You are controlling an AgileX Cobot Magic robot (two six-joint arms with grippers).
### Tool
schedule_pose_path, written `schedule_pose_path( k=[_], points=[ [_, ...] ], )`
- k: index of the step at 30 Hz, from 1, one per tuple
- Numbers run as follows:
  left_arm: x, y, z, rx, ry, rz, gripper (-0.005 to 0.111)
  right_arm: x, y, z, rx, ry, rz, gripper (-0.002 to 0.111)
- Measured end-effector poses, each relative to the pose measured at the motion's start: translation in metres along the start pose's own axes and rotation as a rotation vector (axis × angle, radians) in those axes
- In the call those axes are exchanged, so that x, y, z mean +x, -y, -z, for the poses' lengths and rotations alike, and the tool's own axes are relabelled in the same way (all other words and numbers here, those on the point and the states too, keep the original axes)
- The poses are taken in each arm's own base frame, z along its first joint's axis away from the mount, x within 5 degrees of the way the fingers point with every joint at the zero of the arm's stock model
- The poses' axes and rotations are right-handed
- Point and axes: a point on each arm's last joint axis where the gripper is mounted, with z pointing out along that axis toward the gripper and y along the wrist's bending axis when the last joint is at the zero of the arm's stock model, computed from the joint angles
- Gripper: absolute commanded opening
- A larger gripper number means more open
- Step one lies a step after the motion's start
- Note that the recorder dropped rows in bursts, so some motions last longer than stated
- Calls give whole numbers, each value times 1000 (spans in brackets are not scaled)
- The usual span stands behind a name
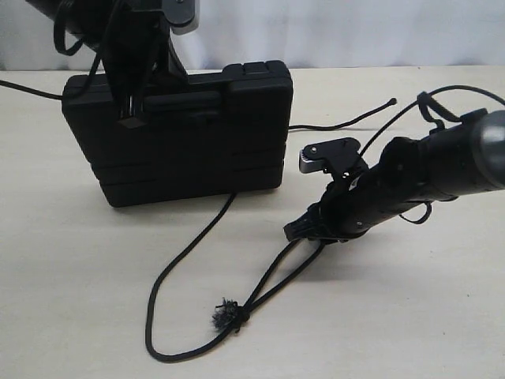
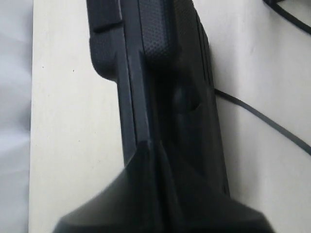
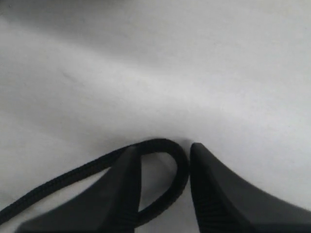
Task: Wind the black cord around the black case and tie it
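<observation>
The black case (image 1: 189, 150) sits at the back left of the table; the left wrist view looks along its narrow edge (image 2: 170, 73). My left gripper (image 1: 130, 120) rests on it by the handle, fingers closed together (image 2: 158, 150); whether they pinch anything is hidden. The black cord (image 1: 177, 264) comes out from under the case, curves forward to a frayed knot (image 1: 226, 314), then rises as a loop to my right gripper (image 1: 300, 196). That gripper (image 3: 165, 155) is part open around the loop's bend (image 3: 182, 170), which presses on one finger. The cord's knotted tip (image 1: 392, 101) lies right of the case.
The pale table (image 1: 410, 316) runs back to a white backdrop (image 1: 355, 31). A smooth black cable (image 1: 442, 99) arcs over the right arm. Another stretch of cord (image 2: 262, 119) lies on the table beside the case.
</observation>
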Motion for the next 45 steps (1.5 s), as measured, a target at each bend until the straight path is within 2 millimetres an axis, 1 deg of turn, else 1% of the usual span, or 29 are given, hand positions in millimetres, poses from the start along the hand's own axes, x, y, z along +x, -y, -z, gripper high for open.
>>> schedule_pose_path(
  k=[2, 5, 9, 13, 14, 17, 19, 23, 27, 29, 30, 32, 34, 38, 41, 45],
  points=[
    [0, 0, -1, 2, 1, 2, 0, -2, 0, 6, 1, 10, 21, 44],
    [-1, -1, -1, 2, 7, 7, 0, -9, 1, 24, 3, 65, 30, 50],
    [-3, -1, -5, 18, 29, 30, 0, -21, 11, 63, 14, 172, 5, 56],
    [-4, -2, -11, 29, 39, 45, 0, -26, 17, 102, 22, 272, -4, 57],
    [-3, -2, -14, 35, 39, 50, 0, -28, 16, 116, 24, 317, 10, 57],
    [-3, -3, -16, 40, 38, 52, 0, -34, 10, 150, 26, 425, 69, 57],
    [-3, -3, -17, 41, 37, 53, 0, -40, 4, 170, 19, 479, 103, 57],
    [-3, -2, -17, 48, 37, 50, 0, -57, -3, 197, 2, 531, 141, 57],
    [-3, -2, -17, 56, 36, 51, 0, -70, -8, 207, 6, 566, 204, 57],
    [-3, -2, -17, 56, 36, 51, 0, -75, -16, 206, 23, 592, 306, 59],
    [-3, -2, -17, 56, 36, 51, 0, -76, -22, 203, 28, 597, 373, 63],
    [-3, -2, -17, 56, 36, 51, 0, -79, -37, 196, 59, 619, 571, 69],
    [-3, -2, -17, 56, 36, 51, 0, -80, -50, 189, 77, 630, 718, 75],
    [-3, -2, -17, 56, 36, 51, 0, -80, -70, 178, 108, 633, 938, 81],
    [-3, -2, -17, 56, 35, 50, 0, -79, -76, 172, 134, 622, 1052, 82],
    [-3, -1, -17, 60, 33, 50, 0, -80, -77, 159, 146, 589, 1105, 82]
  ],
)
